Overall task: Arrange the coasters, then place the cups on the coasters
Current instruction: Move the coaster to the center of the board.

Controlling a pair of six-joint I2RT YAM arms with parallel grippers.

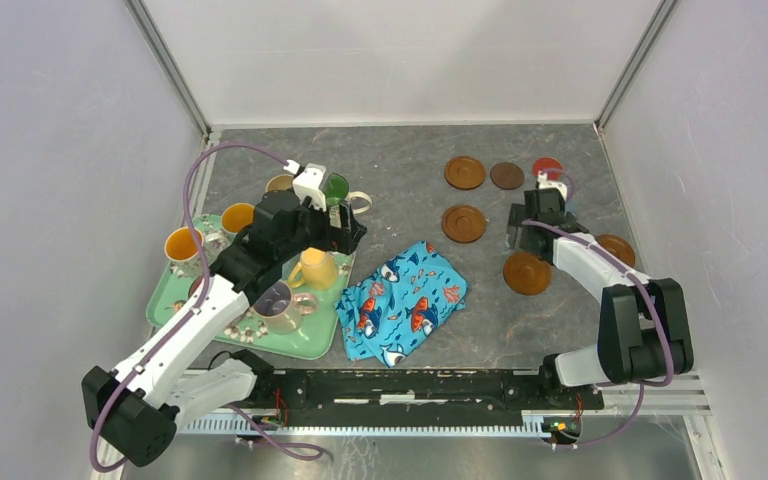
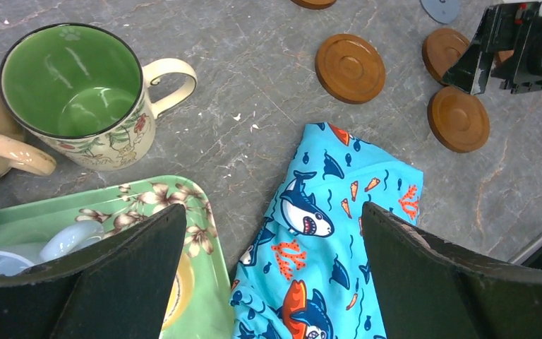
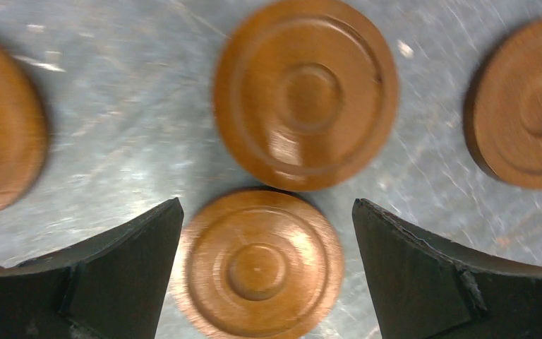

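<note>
The left end effector is held wide open, nothing gripped, over the green tray and fish-print cloth. The right end effector is spread wide above brown coasters on the tabletop, blurred in its wrist view. The cups are gathered on and beside the tray, several hidden by the left arm. The red coaster is partly covered.

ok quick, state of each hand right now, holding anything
left hand: open, holding nothing
right hand: open, holding nothing, hovering over a brown coaster
</note>
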